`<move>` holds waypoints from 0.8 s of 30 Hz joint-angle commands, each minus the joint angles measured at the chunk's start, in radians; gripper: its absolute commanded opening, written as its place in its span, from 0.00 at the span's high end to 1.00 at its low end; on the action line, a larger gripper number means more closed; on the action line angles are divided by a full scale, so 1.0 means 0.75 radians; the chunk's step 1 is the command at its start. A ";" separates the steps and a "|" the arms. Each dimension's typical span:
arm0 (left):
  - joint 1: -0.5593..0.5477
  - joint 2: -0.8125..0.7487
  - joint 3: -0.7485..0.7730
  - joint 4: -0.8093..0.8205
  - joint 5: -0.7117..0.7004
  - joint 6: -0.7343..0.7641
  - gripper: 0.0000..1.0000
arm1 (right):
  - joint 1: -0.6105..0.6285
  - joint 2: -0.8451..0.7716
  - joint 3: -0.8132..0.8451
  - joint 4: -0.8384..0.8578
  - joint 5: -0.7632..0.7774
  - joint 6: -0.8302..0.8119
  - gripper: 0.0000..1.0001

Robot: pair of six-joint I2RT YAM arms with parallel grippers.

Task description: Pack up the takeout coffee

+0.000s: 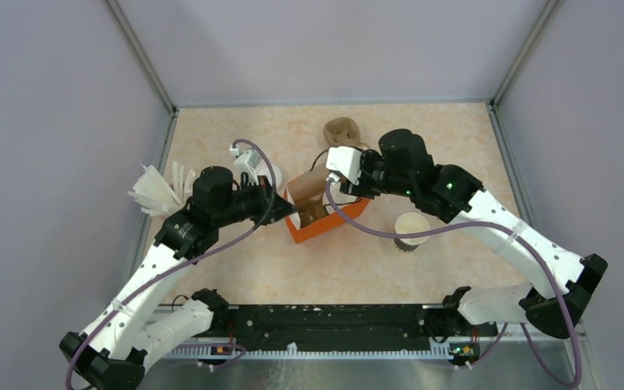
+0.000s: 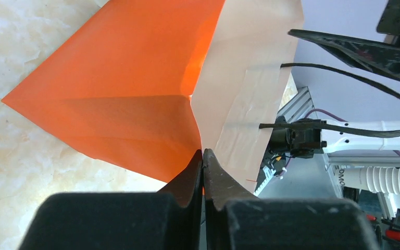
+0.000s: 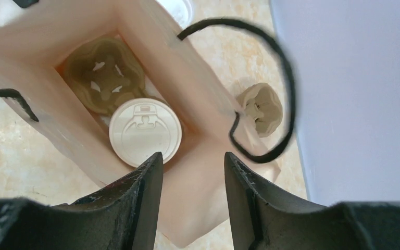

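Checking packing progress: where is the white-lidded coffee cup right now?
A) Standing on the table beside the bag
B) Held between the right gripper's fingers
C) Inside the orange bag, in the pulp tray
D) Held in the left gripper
C: the right wrist view looks down on the takeout coffee, lid up, inside the orange bag, seated in the pulp tray next to its empty pocket.

Left arm (image 1: 154, 260) extends forward and inward, wrist roughly level. Left gripper (image 2: 203, 152): jaws pressed together on the bag (image 2: 135, 78) edge. Right arm (image 1: 504, 231) extends inward, wrist pitched down. Right gripper (image 3: 192, 156): pointing down, jaws parted, gripping nothing.
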 commanded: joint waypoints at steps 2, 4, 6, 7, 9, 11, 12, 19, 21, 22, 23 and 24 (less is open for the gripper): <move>0.001 -0.009 0.044 0.047 -0.032 -0.056 0.96 | -0.018 -0.066 0.073 0.048 -0.084 0.047 0.54; 0.001 -0.006 0.041 0.051 -0.035 -0.064 0.96 | -0.023 -0.074 0.067 0.066 -0.076 0.068 0.55; 0.001 -0.002 0.040 0.053 -0.041 -0.071 0.96 | -0.028 -0.090 0.057 0.115 -0.047 0.099 0.56; 0.001 0.001 0.041 0.052 -0.046 -0.075 0.95 | -0.030 -0.100 0.048 0.158 -0.004 0.123 0.56; 0.002 0.006 0.045 0.048 -0.052 -0.080 0.94 | -0.030 -0.131 0.017 0.274 0.131 0.174 0.56; 0.001 0.014 0.047 0.040 -0.064 -0.087 0.93 | -0.031 -0.173 -0.036 0.419 0.277 0.220 0.56; 0.003 0.017 0.048 0.032 -0.078 -0.088 0.92 | -0.031 -0.185 -0.056 0.477 0.363 0.278 0.55; 0.002 0.058 0.129 -0.065 -0.215 -0.087 0.81 | -0.031 -0.257 -0.126 0.653 0.372 0.597 0.53; 0.002 0.062 0.148 -0.070 -0.231 -0.084 0.75 | -0.030 -0.269 -0.125 0.664 0.386 0.649 0.50; 0.003 0.063 0.154 -0.071 -0.240 -0.083 0.73 | -0.031 -0.275 -0.124 0.666 0.388 0.662 0.50; 0.001 0.065 0.160 -0.071 -0.243 -0.079 0.72 | -0.031 -0.282 -0.122 0.666 0.389 0.666 0.50; 0.001 0.070 0.164 -0.072 -0.247 -0.076 0.70 | -0.031 -0.289 -0.121 0.666 0.392 0.669 0.50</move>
